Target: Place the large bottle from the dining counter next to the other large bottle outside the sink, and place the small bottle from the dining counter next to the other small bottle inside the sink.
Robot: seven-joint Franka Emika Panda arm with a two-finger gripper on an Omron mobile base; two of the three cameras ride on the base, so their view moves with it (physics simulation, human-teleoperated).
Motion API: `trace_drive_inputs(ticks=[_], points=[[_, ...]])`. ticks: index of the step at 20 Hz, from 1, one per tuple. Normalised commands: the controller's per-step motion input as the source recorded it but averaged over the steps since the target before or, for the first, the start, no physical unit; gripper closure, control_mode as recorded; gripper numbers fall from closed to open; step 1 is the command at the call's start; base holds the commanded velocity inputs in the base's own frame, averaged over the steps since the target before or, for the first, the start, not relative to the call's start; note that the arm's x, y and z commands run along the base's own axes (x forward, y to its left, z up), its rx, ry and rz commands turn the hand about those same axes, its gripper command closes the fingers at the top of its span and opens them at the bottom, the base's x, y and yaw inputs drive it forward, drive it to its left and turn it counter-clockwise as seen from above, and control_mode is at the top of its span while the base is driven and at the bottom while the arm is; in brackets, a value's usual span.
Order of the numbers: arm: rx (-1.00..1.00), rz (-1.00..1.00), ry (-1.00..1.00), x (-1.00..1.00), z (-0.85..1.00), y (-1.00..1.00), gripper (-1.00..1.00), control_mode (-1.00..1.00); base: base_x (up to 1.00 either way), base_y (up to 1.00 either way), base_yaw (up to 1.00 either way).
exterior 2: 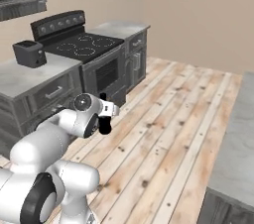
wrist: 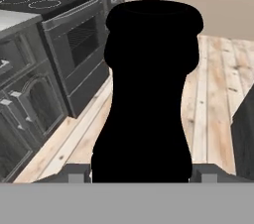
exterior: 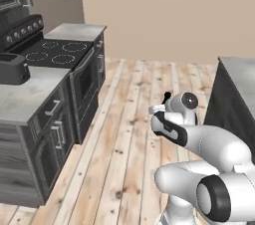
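Meanwhile the hand [wrist: 141,171] is clamped around a black bottle [wrist: 149,89], carried upright above the plank floor [exterior: 129,134], with the stove [exterior: 55,52] and a toaster [exterior 2: 30,53] on the grey counter [exterior 2: 25,77] along the wall.

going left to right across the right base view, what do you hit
Black boxy toaster on the grey counter → black glass stovetop with ring burners → dark bottle held in the gripper → pale wooden plank floor → grey stone dining counter.
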Motion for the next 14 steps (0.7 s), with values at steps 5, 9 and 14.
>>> trace_drive_inputs(ticks=[5, 9, 14], points=[[0.00, 0.00, 0.00, 0.00, 0.00, 0.00, 1.00, 1.00, 0.00, 0.42, 0.22], [0.00, 0.00, 0.00, 0.00, 0.00, 0.00, 1.00, 1.00, 0.01, 0.51, 0.39], [0.00, 0.00, 0.00, 0.00, 0.00, 0.00, 1.00, 1.00, 0.00, 0.49, 0.41]])
